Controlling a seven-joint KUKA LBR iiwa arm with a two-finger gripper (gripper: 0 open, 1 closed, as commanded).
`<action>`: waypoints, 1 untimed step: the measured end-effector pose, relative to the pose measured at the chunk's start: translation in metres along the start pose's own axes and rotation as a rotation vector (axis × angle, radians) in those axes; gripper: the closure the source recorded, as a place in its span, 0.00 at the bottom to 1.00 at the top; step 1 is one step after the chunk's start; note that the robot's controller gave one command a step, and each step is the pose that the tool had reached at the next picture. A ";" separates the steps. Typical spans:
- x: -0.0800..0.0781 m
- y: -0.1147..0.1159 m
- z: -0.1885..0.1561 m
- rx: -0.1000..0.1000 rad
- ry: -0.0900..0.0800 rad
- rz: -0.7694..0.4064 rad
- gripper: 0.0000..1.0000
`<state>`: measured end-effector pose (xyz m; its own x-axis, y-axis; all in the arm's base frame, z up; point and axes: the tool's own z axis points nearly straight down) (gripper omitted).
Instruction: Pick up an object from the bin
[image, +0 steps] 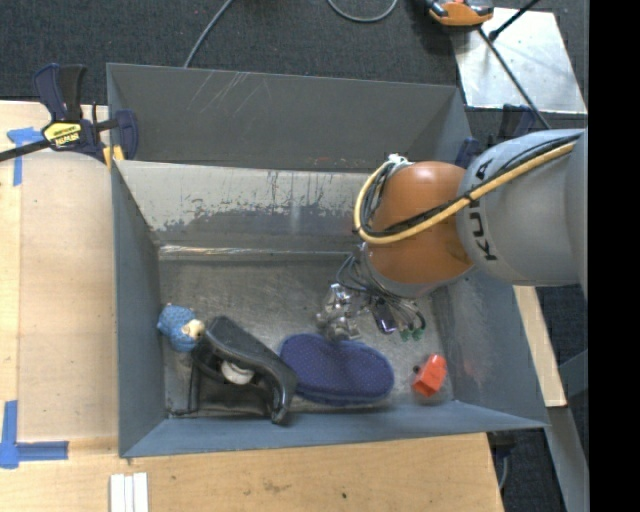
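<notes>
The gripper (341, 312) hangs low in the grey bin (300, 215), right by the top edge of a flat blue oval thing (338, 372) near the front wall. I cannot tell if it is open or closed. Left of the blue thing lies a big black thing (242, 375), then a small blue toy (178, 325). A little red piece (430, 376) sits on its right.
</notes>
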<state>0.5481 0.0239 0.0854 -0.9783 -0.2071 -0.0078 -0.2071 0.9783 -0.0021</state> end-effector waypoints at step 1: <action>0.041 0.039 0.006 0.009 -0.037 -0.129 0.00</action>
<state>0.4997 0.0531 0.0793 -0.9425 -0.3314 -0.0440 -0.3311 0.9435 -0.0146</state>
